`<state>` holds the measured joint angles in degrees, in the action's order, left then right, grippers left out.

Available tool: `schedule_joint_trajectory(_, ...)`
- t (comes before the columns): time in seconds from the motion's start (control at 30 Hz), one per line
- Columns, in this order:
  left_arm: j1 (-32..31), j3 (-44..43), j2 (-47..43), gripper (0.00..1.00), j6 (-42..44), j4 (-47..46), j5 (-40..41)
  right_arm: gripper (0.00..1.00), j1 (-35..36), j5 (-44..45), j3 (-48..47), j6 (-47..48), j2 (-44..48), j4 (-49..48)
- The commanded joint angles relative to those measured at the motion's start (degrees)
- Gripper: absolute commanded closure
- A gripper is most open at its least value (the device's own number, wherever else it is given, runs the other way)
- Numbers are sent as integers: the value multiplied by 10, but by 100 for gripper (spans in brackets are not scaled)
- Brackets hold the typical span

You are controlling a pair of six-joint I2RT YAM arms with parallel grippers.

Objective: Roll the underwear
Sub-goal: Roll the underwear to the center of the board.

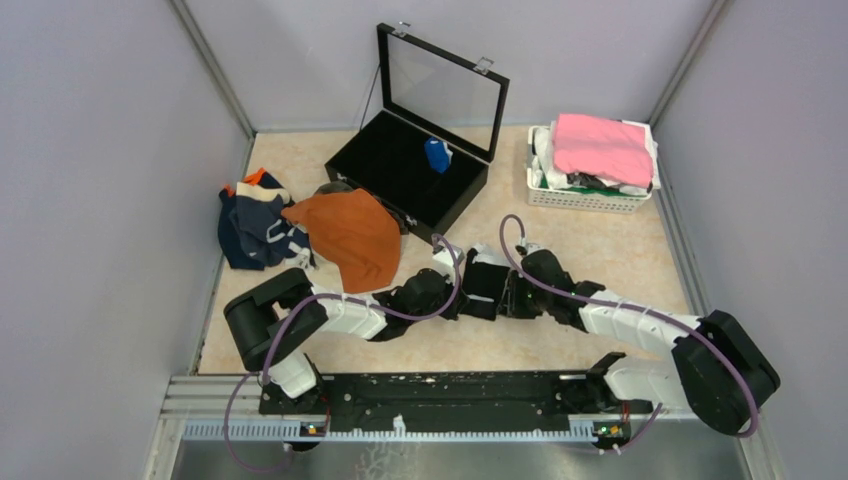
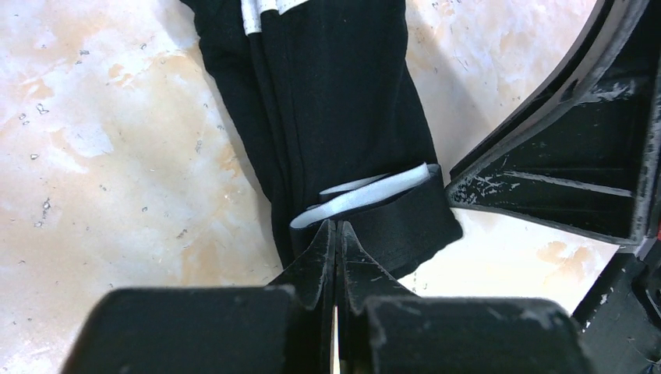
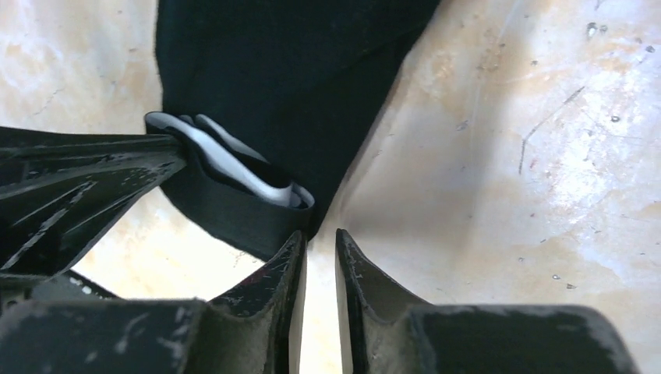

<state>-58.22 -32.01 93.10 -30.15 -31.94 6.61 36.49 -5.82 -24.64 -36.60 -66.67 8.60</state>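
Currently mid-roll, black brief (image 2: 343, 93) toward near edge of table (image 1: 620, 250): left gripper (image 2: 337, 224) fingers together at waistband (image 2: 366, 195), right gripper (image 3: 320, 234) slightly apart, empty; next likely re-pinch, turn roll onward.

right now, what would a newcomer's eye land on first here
The left gripper, shut, and the right gripper, slightly open, meet at folded black underwear at the table's near middle. An orange cloth sprawls to its left, and a pink cloth tops the white basket at back right.
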Motion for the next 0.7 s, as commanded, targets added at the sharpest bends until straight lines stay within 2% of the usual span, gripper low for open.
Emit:
schedule_joint_trajectory(0.0, 3, 18, 16, 100, 5, 59, 23, 84, -7, 30, 11, -5, -13, 5)
schedule_joint_trajectory(0.13, 3, 9, 27, 100, 5, 65, 20, 84, -8, 23, 14, 6, 4, -5)
schedule_joint_trajectory(0.37, 3, 2, 36, 100, 0, 86, 33, 69, -7, 54, 8, 81, 121, -42)
schedule_joint_trajectory(0.5, 3, -2, 43, 100, -7, 97, 29, 67, -3, 42, 29, 212, 189, -154)
schedule_joint_trajectory(0.67, 3, -7, 47, 100, -7, 108, 23, 61, 72, 82, -12, 441, 208, -166)
